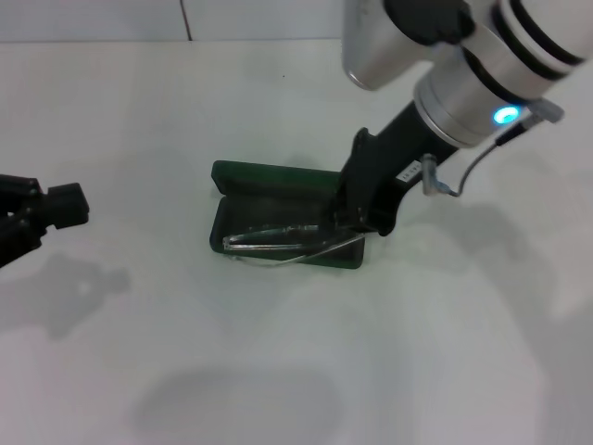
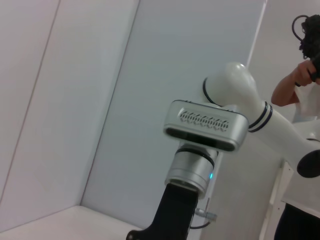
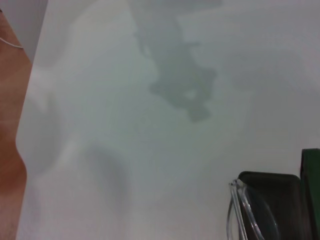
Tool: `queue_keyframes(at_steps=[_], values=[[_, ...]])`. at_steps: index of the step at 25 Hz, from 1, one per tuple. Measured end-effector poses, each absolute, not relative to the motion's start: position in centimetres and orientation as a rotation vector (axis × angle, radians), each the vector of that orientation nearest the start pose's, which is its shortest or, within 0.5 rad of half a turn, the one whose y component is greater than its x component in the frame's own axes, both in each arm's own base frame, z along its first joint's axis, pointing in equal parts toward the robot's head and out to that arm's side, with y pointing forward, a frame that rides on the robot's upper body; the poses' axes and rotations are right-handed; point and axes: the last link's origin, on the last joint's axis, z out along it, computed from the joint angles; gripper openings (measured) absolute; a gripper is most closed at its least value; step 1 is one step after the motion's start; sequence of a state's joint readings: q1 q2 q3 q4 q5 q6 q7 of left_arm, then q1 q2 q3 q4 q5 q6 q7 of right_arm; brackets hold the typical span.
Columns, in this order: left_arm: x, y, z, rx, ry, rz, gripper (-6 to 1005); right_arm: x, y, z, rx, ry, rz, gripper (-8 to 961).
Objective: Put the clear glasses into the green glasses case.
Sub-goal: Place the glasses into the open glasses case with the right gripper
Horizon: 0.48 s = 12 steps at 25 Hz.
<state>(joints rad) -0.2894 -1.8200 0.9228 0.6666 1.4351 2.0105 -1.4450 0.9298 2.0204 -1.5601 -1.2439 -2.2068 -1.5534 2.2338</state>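
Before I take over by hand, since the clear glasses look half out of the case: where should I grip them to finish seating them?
Probably at the hinge corner by the right gripper, coming from above. The clear glasses lie lengthwise in the open green glasses case, front edge overhanging its near rim; the curved lens is broad and slippery, the corner narrower. The left gripper sits apart.
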Motion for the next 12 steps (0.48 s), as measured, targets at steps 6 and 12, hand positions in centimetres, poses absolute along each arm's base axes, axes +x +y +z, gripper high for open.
queue_keyframes(at_steps=[6,12], values=[[-28.1,24.9,10.6,-2.739,-0.544,-1.222,52,4.5,36.8,-4.2,-3.105,0.024,-0.39,97],[-27.9,25.1,10.1,-2.74,-0.529,-1.231,52,3.9,37.1,-4.5,-3.097,-0.031,-0.382,145]])
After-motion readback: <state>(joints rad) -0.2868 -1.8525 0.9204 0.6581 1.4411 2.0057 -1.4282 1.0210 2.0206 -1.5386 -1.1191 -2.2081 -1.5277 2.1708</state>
